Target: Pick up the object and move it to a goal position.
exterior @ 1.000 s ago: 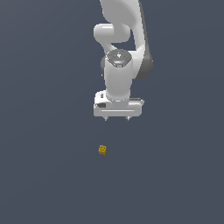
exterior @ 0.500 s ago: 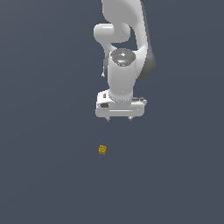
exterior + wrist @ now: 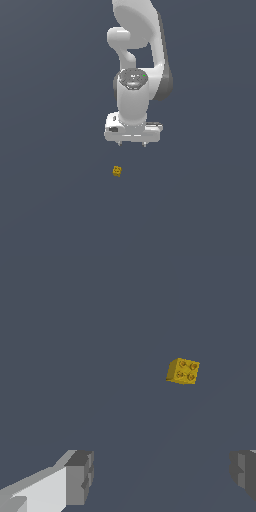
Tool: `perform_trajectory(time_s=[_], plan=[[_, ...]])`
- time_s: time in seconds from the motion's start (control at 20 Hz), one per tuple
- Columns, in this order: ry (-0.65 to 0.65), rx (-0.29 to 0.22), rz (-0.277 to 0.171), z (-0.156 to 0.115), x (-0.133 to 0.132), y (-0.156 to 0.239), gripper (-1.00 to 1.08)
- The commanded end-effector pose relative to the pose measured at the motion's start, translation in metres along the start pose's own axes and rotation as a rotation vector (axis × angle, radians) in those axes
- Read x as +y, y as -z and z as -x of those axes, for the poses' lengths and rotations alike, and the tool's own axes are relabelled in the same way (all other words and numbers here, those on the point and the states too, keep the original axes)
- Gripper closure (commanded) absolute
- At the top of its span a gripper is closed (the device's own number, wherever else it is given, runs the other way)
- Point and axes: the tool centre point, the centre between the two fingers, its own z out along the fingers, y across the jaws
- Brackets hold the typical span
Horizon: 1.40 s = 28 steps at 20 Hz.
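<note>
The object is a tiny yellow-orange block with small dark studs on its face, lying on the dark grey floor. In the exterior view it sits below and slightly to the left of my white gripper. The gripper hangs above the floor, open and empty, with both fingertips pointing down and apart from the block. In the wrist view the block lies ahead of the gripper, between the lines of the two grey fingers, which stand wide apart.
The floor is a plain dark grey surface. The white arm rises above the gripper. No goal marker shows.
The gripper has come down a little toward the floor and the block. The block has not moved.
</note>
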Motion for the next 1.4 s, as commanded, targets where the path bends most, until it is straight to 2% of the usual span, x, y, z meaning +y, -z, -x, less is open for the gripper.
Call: perform_trajectory(time_s=[0.0, 0.6, 0.95, 1.35], plan=[[-0.030, -0.003, 0.001, -0.010, 0.008, -0.009, -0.92], [-0.187, -0.015, 0.012, -0.056, 0.051, -0.066, -0.92], [-0.225, -0.017, 0.017, -0.065, 0.063, -0.082, -0.92], [-0.227, -0.018, 0.018, -0.065, 0.063, -0.090, -0.92]])
